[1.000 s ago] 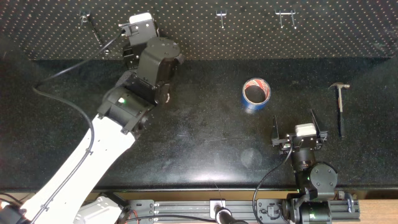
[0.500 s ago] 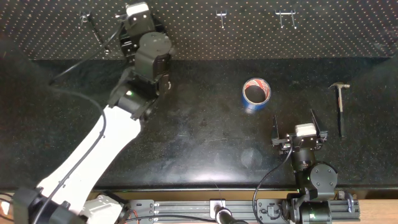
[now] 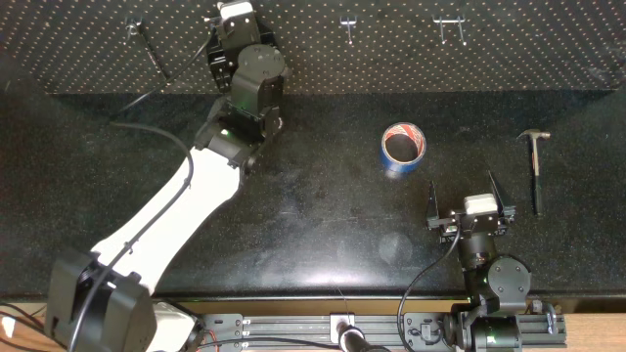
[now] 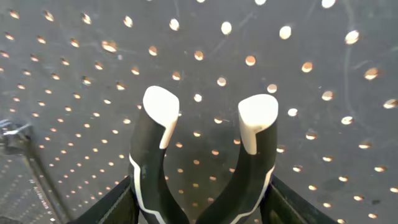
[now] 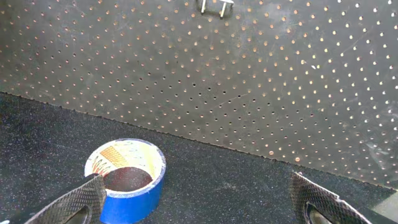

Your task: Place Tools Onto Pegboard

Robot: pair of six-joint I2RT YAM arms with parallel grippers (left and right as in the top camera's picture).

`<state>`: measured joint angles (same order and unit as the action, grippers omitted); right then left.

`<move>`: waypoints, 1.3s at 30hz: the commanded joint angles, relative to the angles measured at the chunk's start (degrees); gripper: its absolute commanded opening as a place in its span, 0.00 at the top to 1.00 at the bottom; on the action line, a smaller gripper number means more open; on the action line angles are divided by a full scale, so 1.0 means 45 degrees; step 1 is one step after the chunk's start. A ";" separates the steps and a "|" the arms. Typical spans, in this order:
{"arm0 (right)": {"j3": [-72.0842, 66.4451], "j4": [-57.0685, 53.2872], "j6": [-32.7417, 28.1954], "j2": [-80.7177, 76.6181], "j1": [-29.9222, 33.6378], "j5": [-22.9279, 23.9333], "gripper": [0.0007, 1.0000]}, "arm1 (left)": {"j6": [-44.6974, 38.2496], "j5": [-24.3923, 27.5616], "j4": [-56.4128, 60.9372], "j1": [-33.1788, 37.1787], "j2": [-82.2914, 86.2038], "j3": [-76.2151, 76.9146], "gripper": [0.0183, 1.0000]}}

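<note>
At the pegboard [image 3: 391, 59]: left jaws holding a tool with black, white-tipped handles (a slim tool [image 3: 149, 49] hangs nearby).
On the bench [image 3: 313, 225]: tape roll [image 3: 402, 148], hammer [image 3: 535, 171], apart.
Right jaws: spread wide, empty.

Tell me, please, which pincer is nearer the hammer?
Right. The right pincer sits close beside the hammer, not touching; the left pincer is at the pegboard, far off.
</note>
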<state>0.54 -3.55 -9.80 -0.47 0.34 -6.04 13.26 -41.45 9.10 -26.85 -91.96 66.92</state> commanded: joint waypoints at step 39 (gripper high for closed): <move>-0.0068 -0.0029 -0.0126 0.0053 -0.0087 0.0112 0.04 | -0.0005 0.1030 0.3759 0.0549 -0.1078 -0.1894 0.99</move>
<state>0.54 -3.55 -9.80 -0.47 0.34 -6.04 13.08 -37.58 25.19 -24.97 -96.55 59.20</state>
